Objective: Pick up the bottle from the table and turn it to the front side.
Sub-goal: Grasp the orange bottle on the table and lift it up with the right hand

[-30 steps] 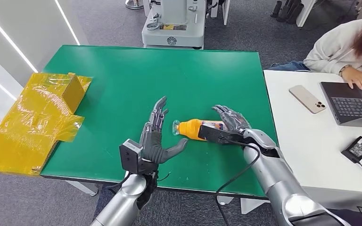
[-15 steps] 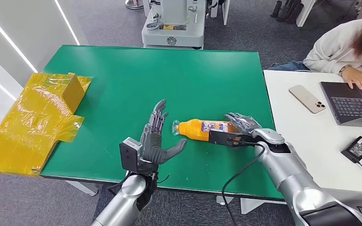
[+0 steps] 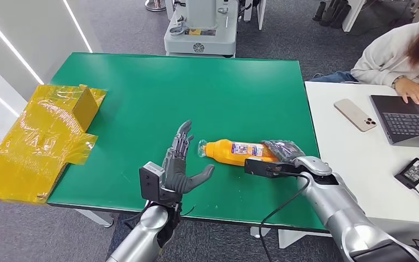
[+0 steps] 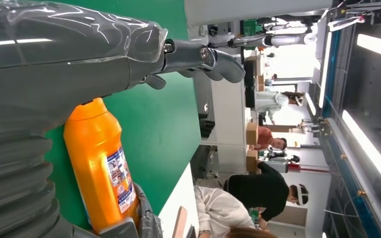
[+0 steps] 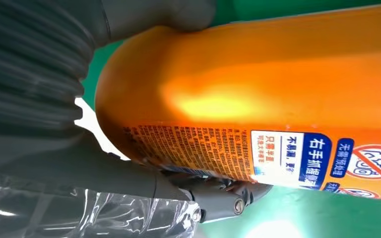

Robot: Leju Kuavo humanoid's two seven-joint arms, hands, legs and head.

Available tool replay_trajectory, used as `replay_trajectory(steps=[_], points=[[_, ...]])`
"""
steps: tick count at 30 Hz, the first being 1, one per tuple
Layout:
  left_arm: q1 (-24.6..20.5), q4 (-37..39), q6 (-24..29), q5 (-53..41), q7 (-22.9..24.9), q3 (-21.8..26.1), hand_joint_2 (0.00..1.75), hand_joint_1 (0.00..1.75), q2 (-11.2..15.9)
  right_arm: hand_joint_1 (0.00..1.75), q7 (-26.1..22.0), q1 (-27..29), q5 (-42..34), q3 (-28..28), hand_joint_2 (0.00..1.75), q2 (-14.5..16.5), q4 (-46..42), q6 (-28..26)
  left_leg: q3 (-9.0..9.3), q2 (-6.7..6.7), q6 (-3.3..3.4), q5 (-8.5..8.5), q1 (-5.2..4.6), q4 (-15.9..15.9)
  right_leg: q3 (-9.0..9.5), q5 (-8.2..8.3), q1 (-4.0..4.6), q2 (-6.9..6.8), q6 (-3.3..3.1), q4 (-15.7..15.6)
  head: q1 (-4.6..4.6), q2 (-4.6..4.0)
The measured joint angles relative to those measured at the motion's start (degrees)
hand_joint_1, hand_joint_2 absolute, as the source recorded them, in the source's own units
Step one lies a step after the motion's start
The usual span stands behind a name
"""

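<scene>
An orange bottle point(image 3: 230, 150) lies on its side on the green table point(image 3: 142, 93), clear cap pointing left, its label facing up. My right hand point(image 3: 283, 149) closes around the bottle's base end. In the right wrist view the bottle point(image 5: 278, 89) sits between the thumb and a finger of that hand point(image 5: 54, 163), printed label toward the camera. My left hand point(image 3: 181, 164) stands open just left of the cap, palm toward the bottle, not touching it. The left wrist view has the bottle point(image 4: 96, 163) lying beyond that hand point(image 4: 79, 64), whose fingers are spread.
A yellow film-wrapped box point(image 3: 49, 136) covers the table's left edge. To the right stands a white table point(image 3: 360, 158) with a phone point(image 3: 355, 114), a laptop point(image 3: 409, 117) and a person point(image 3: 398, 54) typing. A grey machine base point(image 3: 201, 27) stands beyond the far edge.
My right hand has slid right along the bottle, from its middle to its base end, uncovering the label. The left hand dipped slightly. The bottle stayed almost in place.
</scene>
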Motion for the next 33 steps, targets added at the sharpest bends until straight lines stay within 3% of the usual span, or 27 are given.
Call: replay_trajectory(steps=[9,15,19,22,26,33], points=[[-0.27,1.55,0.18,0.73,-0.33,0.43,1.75,0.0,0.42,1.75,-1.5,2.08,-1.76,0.12,1.75,-0.75,-0.56,-3.51,0.22,0.01,0.01,-0.01,0.01,0.0,0.24,0.0,0.01,0.0,0.0,-0.02,0.01,0.0],[-0.17,1.86,0.2,1.1,-1.18,0.83,1.75,0.0,0.52,1.75,-7.8,5.33,-6.92,-1.5,1.75,-0.81,-2.67,-9.18,0.21,0.01,0.01,-0.01,0.01,0.0,0.26,0.01,0.01,0.0,0.01,-0.02,0.01,0.0],[-0.07,1.86,0.24,1.15,-1.31,0.96,1.75,0.0,0.6,1.75,-9.1,6.78,-8.87,-2.64,1.75,-0.81,-3.93,-9.78,0.2,0.0,0.01,-0.01,0.01,0.0,0.26,0.01,0.01,-0.02,0.02,-0.02,0.0,0.0],[0.28,1.57,1.03,0.74,-1.72,1.07,1.75,0.0,0.75,1.75,-13.7,8.95,-15.66,-5.11,1.75,-0.64,-6.04,-9.05,0.12,-0.07,0.01,0.0,0.01,0.0,0.23,0.01,0.02,-0.08,0.02,-0.01,0.0,0.0],[1.05,0.03,1.8,0.14,-1.65,1.28,1.75,0.0,1.19,1.75,-19.13,14.01,-26.02,-10.24,1.75,1.41,-13.42,-9.61,0.06,-0.09,0.0,-0.01,0.03,-0.03,0.15,-0.02,0.05,-0.09,0.02,-0.01,0.01,0.0],[1.13,-1.37,2.7,-1.32,-0.74,1.38,1.75,0.0,1.41,1.75,-18.05,23.39,-31.34,-13.09,1.75,6.09,-27.87,-17.28,0.02,-0.11,-0.01,-0.02,0.03,-0.09,0.08,-0.1,0.08,-0.12,-0.02,-0.01,-0.01,0.0]])
